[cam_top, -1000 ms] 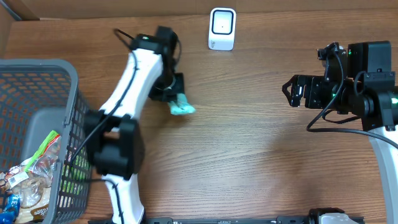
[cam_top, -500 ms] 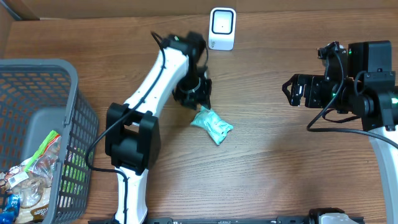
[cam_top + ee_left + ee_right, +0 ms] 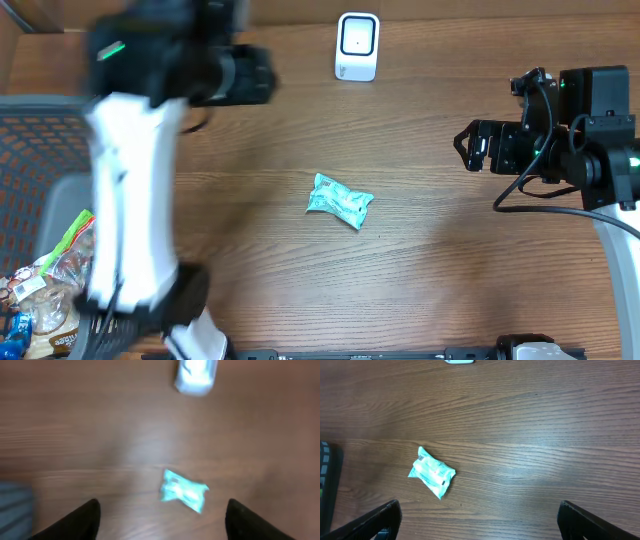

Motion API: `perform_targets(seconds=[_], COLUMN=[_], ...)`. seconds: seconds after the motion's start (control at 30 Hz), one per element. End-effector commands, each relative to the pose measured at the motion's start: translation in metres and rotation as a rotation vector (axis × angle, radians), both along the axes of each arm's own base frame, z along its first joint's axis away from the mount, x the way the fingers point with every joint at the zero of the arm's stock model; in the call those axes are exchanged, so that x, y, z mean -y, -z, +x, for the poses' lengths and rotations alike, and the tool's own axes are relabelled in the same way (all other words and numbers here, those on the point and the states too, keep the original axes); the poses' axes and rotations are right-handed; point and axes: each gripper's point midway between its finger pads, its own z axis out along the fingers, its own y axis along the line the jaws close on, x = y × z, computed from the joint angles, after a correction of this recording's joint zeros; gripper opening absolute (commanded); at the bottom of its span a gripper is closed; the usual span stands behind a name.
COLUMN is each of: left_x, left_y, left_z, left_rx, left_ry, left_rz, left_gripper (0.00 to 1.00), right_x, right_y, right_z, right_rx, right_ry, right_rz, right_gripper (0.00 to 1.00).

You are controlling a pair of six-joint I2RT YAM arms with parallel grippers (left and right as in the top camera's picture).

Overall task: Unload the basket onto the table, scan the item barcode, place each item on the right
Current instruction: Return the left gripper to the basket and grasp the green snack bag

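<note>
Item: small teal-and-white packet, crinkled, sealed ends flared; lies flat on wooden surface, approx mid-frame in overhead view; long axis tilted, upper-left to lower-right; lies free, top face up. Small dark print near its upper-left end, too small to read. In left wrist view packet is blurred; in right wrist view packet is sharp, w/ a tiny dark mark on its face. Scanner: white, rounded rect. w/ dark-outlined window; at far edge of surface; well apart from packet, almost straight beyond it.
</note>
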Motion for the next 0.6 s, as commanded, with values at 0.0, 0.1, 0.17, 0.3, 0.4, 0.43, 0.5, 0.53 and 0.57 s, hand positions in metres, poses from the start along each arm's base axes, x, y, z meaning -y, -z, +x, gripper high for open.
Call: perform_targets(seconds=[0.0, 0.1, 0.17, 0.3, 0.4, 0.43, 0.5, 0.53, 0.57], left_x=[-0.077, -0.131, -0.169, -0.232, -0.246, -0.251, -0.261, -0.267, -0.271], left_y=[-0.029, -0.019, -0.001, 0.057, 0.092, 0.108, 0.135, 0.154, 0.167], left_z=[-0.039, -0.067, -0.086, -0.126, -0.133, -0.136, -0.142, -0.146, -0.149], left_rx=[0.078, 0.029, -0.039, -0.238, -0.310, -0.339, -0.382, -0.406, -0.421], left_ry=[-0.311, -0.530, -0.686, -0.968, -1.029, -1.052, -1.089, -1.111, -1.125], left_rz=[0.078, 0.076, 0.063, -0.038, -0.141, -0.169, -0.189, -0.194, -0.195], left_gripper=[0.82, 0.93, 0.95, 0.97, 0.97, 0.96, 0.96, 0.96, 0.96], right_x=[0.000, 0.000, 0.000, -0.001, -0.001, -0.001, -0.001, -0.001, -0.001], right_y=[-0.010, -0.010, -0.011, -0.012, -0.013, -0.013, -0.013, -0.013, -0.013], right_z=[0.002, 0.003, 0.004, 0.005, 0.006, 0.007, 0.008, 0.008, 0.007], right_rx=[0.027, 0.030, 0.034, 0.041, 0.047, 0.050, 0.054, 0.054, 0.054], right_ry=[-0.001, -0.001, -0.002, -0.002, -0.002, -0.002, -0.001, -0.002, -0.002], right_rz=[0.009, 0.009, 0.009, 0.009, 0.010, 0.010, 0.010, 0.010, 0.010], right_gripper=[1.00, 1.00, 1.00, 1.00, 1.00, 1.00, 1.00, 1.00, 1.00])
